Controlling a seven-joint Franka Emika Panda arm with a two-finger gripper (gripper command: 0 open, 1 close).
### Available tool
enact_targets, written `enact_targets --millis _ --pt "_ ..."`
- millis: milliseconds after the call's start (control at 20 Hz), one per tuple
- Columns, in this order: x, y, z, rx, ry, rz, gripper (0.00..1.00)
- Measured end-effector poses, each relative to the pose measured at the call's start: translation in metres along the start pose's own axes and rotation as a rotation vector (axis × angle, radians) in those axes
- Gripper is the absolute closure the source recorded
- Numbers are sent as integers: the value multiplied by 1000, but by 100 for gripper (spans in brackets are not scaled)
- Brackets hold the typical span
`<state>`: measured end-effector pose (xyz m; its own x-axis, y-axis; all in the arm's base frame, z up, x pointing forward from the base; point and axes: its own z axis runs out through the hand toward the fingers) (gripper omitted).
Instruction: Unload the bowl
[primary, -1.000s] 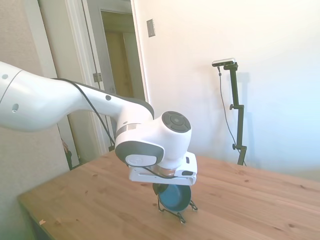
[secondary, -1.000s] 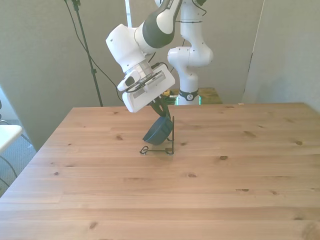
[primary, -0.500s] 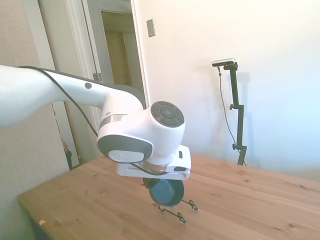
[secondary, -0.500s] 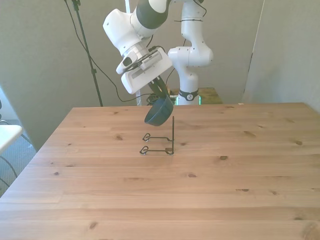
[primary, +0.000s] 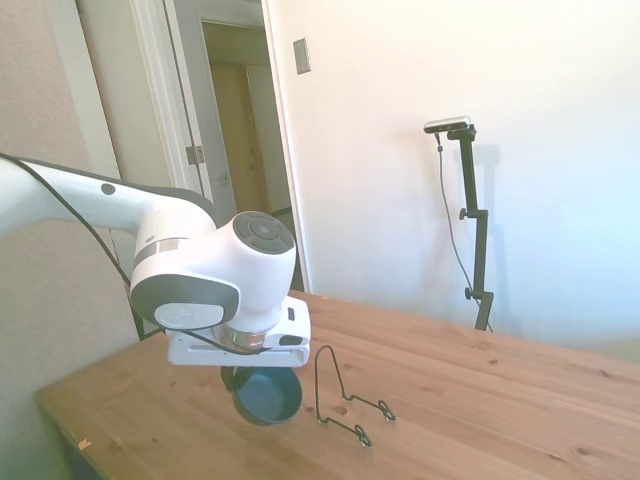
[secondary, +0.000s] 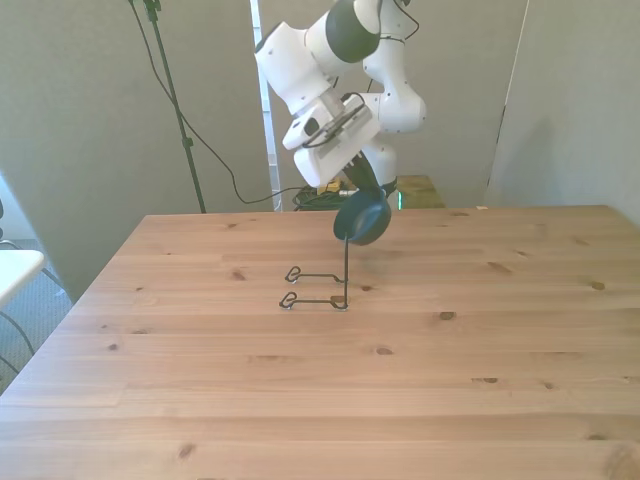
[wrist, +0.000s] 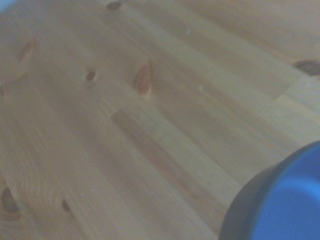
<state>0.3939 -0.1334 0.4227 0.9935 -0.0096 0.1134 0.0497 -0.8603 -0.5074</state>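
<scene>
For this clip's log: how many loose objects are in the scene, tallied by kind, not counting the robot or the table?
Bowl: 1, dark teal, held in the air by the gripper; bowl
Wire stand: 1, black, empty on the table
Total: 2

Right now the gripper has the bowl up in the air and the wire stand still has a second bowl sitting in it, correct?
Not quite. The gripper does hold the bowl in the air, but the wire stand holds no second bowl: it is empty. The front view shows the bare wire frame on the table, and the side view shows the same.
</scene>
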Motion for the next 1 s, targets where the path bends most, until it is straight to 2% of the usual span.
enact_targets --millis 250,500,550,750,1000 --pt "10 6 34 -25 -78 48 100" --pt "19 10 35 -57 -86 136 100" --pt "20 10 37 -68 -90 145 0" --pt "24 6 44 -107 -112 164 0" --pt "24 10 50 -111 -124 180 0"
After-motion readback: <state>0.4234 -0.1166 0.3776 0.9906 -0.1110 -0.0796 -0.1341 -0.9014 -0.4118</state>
